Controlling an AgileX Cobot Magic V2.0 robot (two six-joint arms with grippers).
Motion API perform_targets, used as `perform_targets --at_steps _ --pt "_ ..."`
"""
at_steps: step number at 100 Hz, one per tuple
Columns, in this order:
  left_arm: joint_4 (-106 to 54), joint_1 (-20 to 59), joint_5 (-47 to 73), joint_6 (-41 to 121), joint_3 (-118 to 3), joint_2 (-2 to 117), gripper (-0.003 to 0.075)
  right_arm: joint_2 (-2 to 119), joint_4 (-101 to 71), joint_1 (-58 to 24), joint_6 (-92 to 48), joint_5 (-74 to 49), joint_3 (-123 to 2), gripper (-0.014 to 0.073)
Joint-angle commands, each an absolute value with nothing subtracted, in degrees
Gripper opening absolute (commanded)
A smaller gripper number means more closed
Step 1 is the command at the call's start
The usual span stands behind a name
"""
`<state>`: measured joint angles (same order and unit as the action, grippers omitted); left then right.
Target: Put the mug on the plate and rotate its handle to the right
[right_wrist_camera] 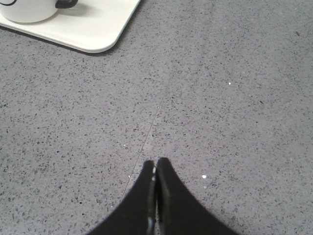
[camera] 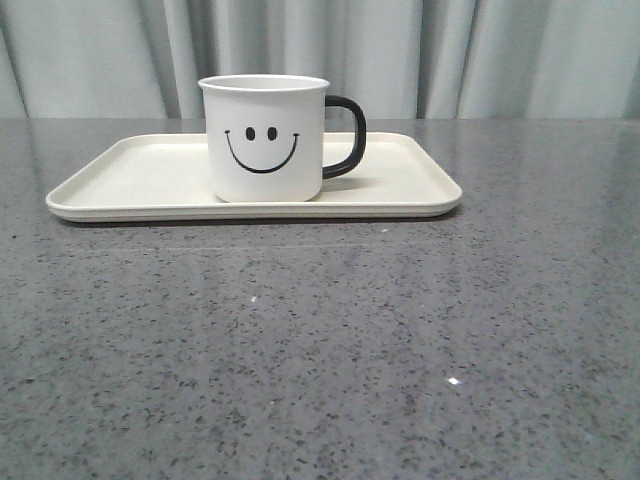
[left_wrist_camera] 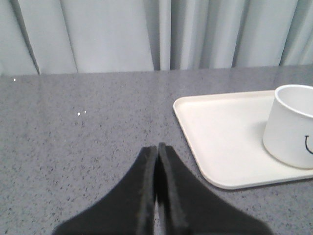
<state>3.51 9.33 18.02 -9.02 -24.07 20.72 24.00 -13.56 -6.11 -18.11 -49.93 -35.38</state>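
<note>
The white mug (camera: 264,138) with a black smiley face stands upright on the cream plate (camera: 130,175), near its middle. Its black handle (camera: 346,136) points to the right. The mug (left_wrist_camera: 292,127) and plate (left_wrist_camera: 225,132) also show in the left wrist view, and the mug (right_wrist_camera: 27,10), handle (right_wrist_camera: 66,3) and plate (right_wrist_camera: 95,29) in the right wrist view. My left gripper (left_wrist_camera: 157,147) is shut and empty over the table, short of the plate's corner. My right gripper (right_wrist_camera: 156,161) is shut and empty over bare table, well away from the plate. Neither gripper shows in the front view.
The grey speckled table (camera: 320,350) runs from the plate to the front edge. Pale curtains (camera: 450,55) hang behind the table's far edge.
</note>
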Motion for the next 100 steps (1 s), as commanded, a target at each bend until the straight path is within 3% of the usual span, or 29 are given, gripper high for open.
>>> perform_targets --at_steps 1,56,100 --pt "3.81 9.41 5.82 -9.45 -20.79 17.82 -0.002 24.16 -13.42 -5.77 -17.96 -46.16 -36.74 -0.0067" --pt "3.81 9.07 4.08 -9.45 -2.34 -1.73 -0.002 24.16 -13.42 -5.77 -17.96 -46.16 -36.74 -0.0067" --pt "3.61 3.31 2.3 -9.45 0.58 -1.89 -0.002 24.16 -13.42 -5.77 -17.96 -46.16 -36.74 -0.0067"
